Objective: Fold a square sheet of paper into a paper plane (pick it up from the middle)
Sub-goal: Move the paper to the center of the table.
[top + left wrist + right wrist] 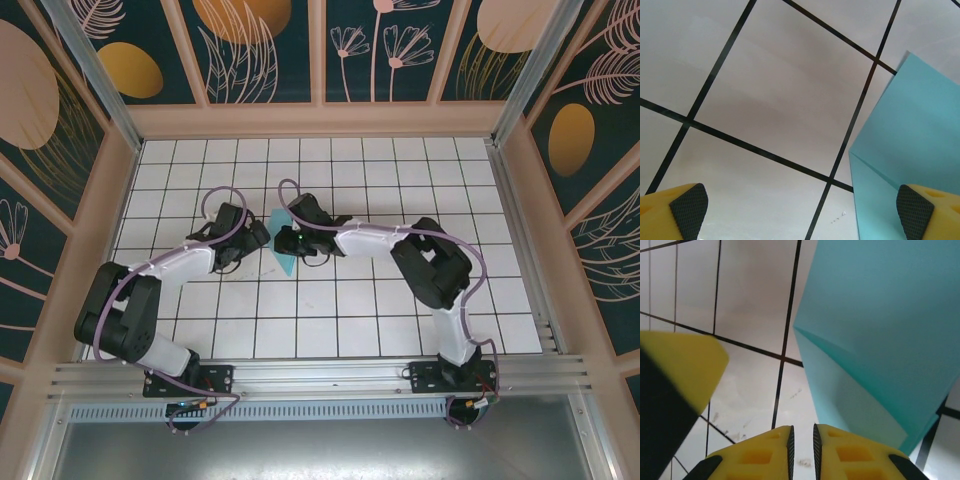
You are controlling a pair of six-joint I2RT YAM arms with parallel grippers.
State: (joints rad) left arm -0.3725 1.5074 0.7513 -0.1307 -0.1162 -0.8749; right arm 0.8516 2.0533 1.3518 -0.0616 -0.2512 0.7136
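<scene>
The light-blue sheet of paper [281, 222] lies mid-table, partly folded, with a raised flap and a crease, and both grippers are at it. In the left wrist view the paper [905, 135] fills the right side. My left gripper [800, 212] is open wide, its right pad [914, 212] at the paper's edge and its left pad [688, 206] over bare tile. In the right wrist view the folded paper [880, 335] rises just right of my right gripper [802, 445], which is shut with only a thin slit and nothing in it. From above, the left gripper [257, 243] and right gripper [297, 243] flank the paper.
The white gridded table [330, 310] is walled by wooden side panels [100, 230] and a metal rail [320, 375] at the near edge. One yellow finger of the left gripper [675, 370] looms at the left of the right wrist view.
</scene>
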